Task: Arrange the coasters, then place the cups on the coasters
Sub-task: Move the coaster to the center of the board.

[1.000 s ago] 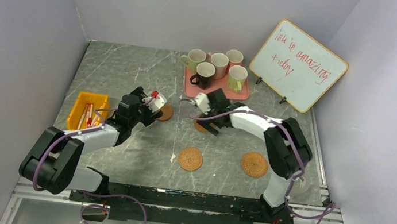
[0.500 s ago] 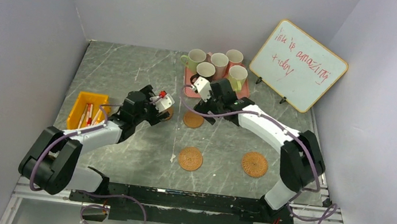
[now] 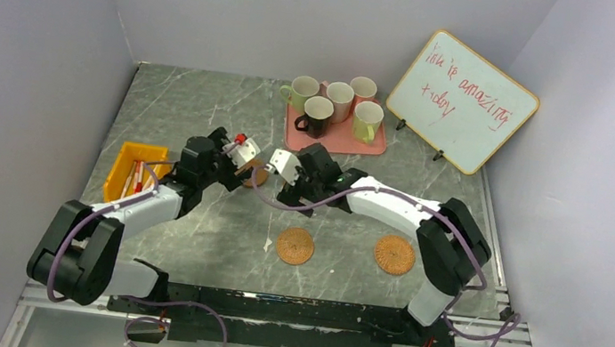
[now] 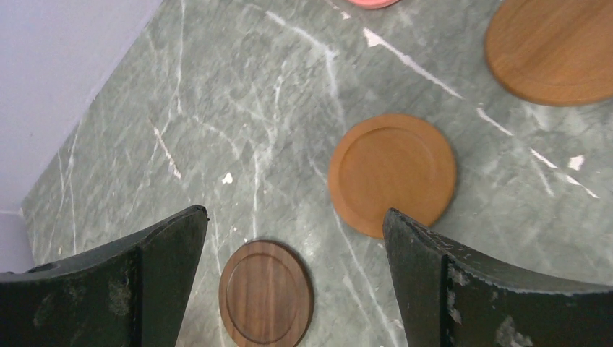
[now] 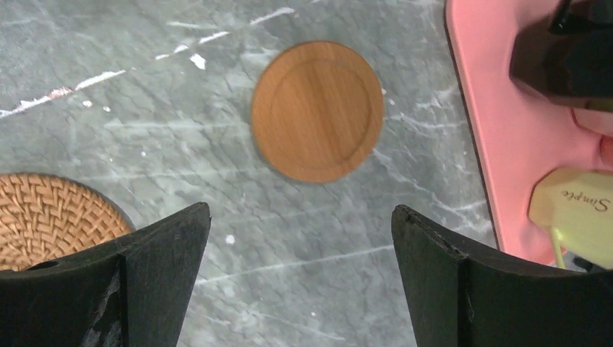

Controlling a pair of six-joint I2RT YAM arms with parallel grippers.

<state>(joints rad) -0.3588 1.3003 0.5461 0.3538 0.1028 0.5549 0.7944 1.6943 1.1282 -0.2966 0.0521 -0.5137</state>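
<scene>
Both grippers hang open and empty over the table's middle. Below my left gripper [image 4: 295, 212] [image 3: 244, 163] lies a dark brown coaster [image 4: 266, 293], with a smooth orange-tan coaster [image 4: 392, 173] beyond it and another [image 4: 553, 47] farther off. My right gripper [image 5: 300, 208] [image 3: 287, 180] hovers over bare marble, a smooth tan coaster [image 5: 318, 110] ahead of it and a woven coaster [image 5: 47, 217] at its left. Two woven coasters [image 3: 295, 245] [image 3: 394, 254] lie nearer the arms' bases. The cups [image 3: 338, 104] stand grouped on the pink tray [image 3: 339, 142].
A yellow bin [image 3: 135, 171] holding pens sits at the left. A whiteboard [image 3: 462, 100] leans at the back right. Grey walls close in the table on three sides. The two grippers are very near each other.
My right gripper has swung from beside the pink tray back left and nearer, now hiding a coaster from the top view. The left gripper shifted slightly left.
</scene>
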